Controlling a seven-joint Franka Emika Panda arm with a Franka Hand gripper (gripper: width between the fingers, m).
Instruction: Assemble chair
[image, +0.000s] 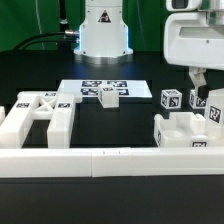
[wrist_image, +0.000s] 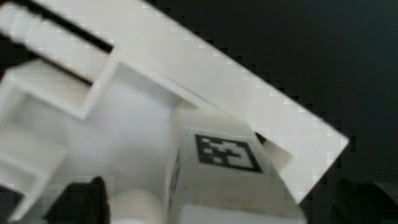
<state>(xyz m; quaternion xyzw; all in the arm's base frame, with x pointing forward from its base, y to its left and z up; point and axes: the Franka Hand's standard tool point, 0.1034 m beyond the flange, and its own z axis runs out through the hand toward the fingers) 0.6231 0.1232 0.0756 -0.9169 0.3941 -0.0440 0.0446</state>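
A long plain white border rail (image: 110, 158) is laid across the black table (image: 140, 120), nearer the camera than the marker board (image: 68, 90); a large glossy white plastic ladder-shaped chair frame (image: 35, 115) is seen to the exterior view's left of that board; a blocky white plastic chair assembly (image: 180, 132) with tagged uprights is set to the board's right in the exterior view; the two-finger gripper (image: 198, 88) (wrist_image: 214, 205) is held over that assembly, its jaws spread wide either side of a tagged white leg (wrist_image: 222, 150), nothing being clamped; a small tagged white cube (image: 108, 96) is rested on the table just in front of the marker board.
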